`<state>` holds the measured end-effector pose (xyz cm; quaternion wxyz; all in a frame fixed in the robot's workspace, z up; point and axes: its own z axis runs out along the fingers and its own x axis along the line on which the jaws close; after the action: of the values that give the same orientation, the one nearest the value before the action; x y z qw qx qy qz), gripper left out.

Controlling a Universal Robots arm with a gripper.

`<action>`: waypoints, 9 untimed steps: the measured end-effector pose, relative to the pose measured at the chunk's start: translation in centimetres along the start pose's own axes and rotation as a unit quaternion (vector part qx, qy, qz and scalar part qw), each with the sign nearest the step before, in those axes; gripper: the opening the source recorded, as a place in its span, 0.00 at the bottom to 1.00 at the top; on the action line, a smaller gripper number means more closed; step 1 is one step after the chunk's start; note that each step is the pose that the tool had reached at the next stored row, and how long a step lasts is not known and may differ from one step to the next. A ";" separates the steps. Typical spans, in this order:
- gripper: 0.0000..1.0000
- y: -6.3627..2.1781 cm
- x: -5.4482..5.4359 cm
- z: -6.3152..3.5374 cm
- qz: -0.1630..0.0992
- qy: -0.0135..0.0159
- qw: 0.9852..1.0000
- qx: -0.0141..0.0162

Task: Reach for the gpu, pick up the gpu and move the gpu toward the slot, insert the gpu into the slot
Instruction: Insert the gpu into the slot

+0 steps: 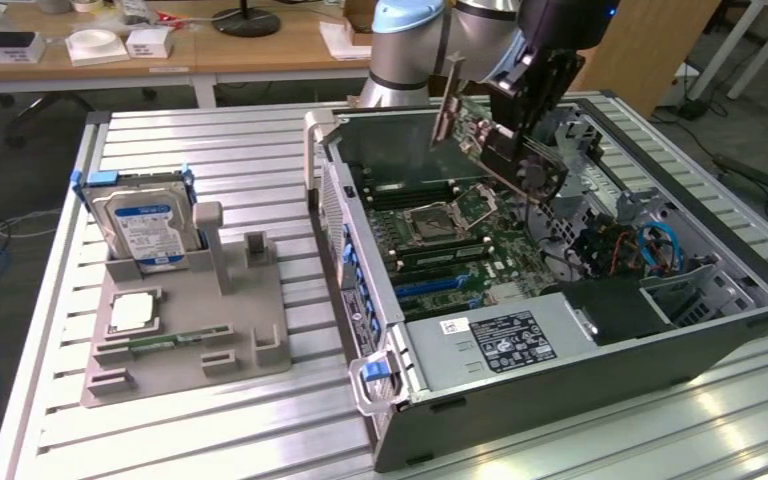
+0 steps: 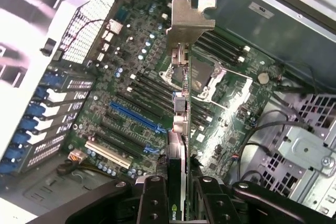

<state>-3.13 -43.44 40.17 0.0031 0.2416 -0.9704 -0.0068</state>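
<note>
We judge the first part of the task done: the tool [image 2: 181,195] is clamped on the gpu [image 2: 181,106], one finger on each side of the card. The card hangs tilted in the air above the open computer case [image 1: 598,395], which stands on the desk [image 1: 197,430]. Its silver bracket [image 2: 190,17] points away from the tool. The card touches nothing below it. The long blue slot [image 2: 134,116] on the green board [image 2: 131,51] is near, but apart from the card. The insertion is not yet done.
</note>
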 end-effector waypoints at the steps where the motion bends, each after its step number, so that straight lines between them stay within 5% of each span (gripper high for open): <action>1: 0.26 0.00 0.0 0.00 -0.006 0.000 1.000 0.000; 9: 0.26 0.01 0.0 0.03 -0.056 0.001 0.998 0.000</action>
<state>-3.14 -43.44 40.14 0.0034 0.2954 -0.9553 -0.0072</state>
